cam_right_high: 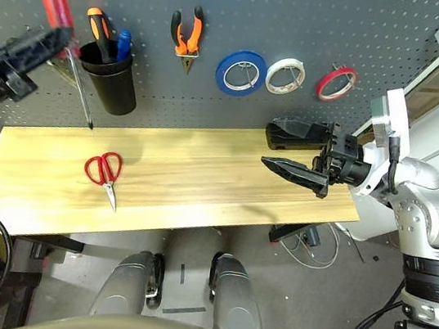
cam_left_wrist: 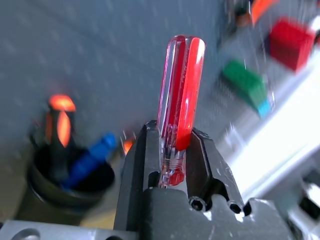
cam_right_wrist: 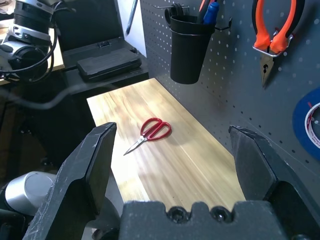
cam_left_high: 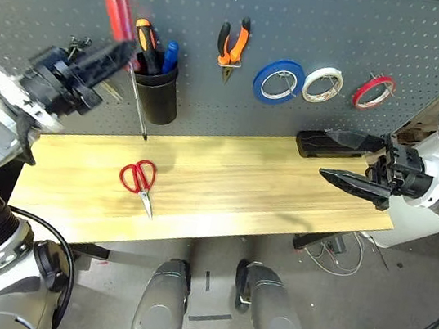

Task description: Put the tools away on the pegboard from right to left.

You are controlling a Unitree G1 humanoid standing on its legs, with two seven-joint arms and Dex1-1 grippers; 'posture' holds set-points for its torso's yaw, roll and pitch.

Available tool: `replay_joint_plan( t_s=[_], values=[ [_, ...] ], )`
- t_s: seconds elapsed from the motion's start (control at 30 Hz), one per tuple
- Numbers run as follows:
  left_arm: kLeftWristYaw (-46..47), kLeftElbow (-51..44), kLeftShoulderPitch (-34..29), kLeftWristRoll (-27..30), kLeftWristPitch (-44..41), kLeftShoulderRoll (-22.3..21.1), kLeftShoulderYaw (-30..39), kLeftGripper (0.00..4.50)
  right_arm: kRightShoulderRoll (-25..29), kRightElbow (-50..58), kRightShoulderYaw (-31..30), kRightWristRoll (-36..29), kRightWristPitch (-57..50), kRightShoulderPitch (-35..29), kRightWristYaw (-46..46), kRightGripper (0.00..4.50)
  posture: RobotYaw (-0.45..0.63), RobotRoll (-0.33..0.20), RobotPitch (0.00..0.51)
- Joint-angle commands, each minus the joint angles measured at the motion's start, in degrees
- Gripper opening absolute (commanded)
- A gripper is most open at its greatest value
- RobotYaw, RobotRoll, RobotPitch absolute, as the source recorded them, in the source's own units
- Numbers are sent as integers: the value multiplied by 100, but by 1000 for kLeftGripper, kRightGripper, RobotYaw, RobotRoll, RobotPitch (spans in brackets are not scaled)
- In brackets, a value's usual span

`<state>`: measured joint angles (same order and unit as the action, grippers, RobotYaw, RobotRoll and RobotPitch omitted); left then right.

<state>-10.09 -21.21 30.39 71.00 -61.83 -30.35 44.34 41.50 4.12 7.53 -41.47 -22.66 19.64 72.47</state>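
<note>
Grey pegboard [cam_left_high: 322,31]: dark perforated wall panel standing behind a light wooden tabletop [cam_left_high: 249,185].
Left gripper [cam_left_wrist: 172,150]: raised at the left end of the pegboard; its black fingers are clamped on the red transparent-handled screwdriver [cam_left_high: 118,13].
Screwdriver position: handle up, thin metal shaft slanting down in front of the panel, just beside the black cup holder [cam_left_high: 156,93].
Cup holder contents: an orange-and-black handle and a blue handle.
Right gripper [cam_left_high: 344,160]: level above the right end of the tabletop, pointing left, fingers spread wide with nothing between them.
Red-handled scissors [cam_left_high: 139,181]: lying flat on the left part of the tabletop, blades toward the near edge.
Orange-and-black-handled pliers [cam_left_high: 232,46]: hanging on the pegboard, nose down.
Thin red tape ring [cam_left_high: 374,91]: hanging at the right, beside a white tape roll [cam_left_high: 322,84] and a blue tape roll [cam_left_high: 279,81].
</note>
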Motion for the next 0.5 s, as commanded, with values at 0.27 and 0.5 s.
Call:
replay_joint_plan(
  t_s=[0.27, 0.5],
  values=[
    [593, 654, 521, -779, 1851, 348, -615, 810, -14, -74, 137, 24, 92, 79, 15, 4500, -4, 0, 98],
    [595, 1176, 830, -1173, 2612, 502, -902, 810, -8, -7, 157, 22, 88, 40, -39, 4500, -15, 0, 97]
  ],
)
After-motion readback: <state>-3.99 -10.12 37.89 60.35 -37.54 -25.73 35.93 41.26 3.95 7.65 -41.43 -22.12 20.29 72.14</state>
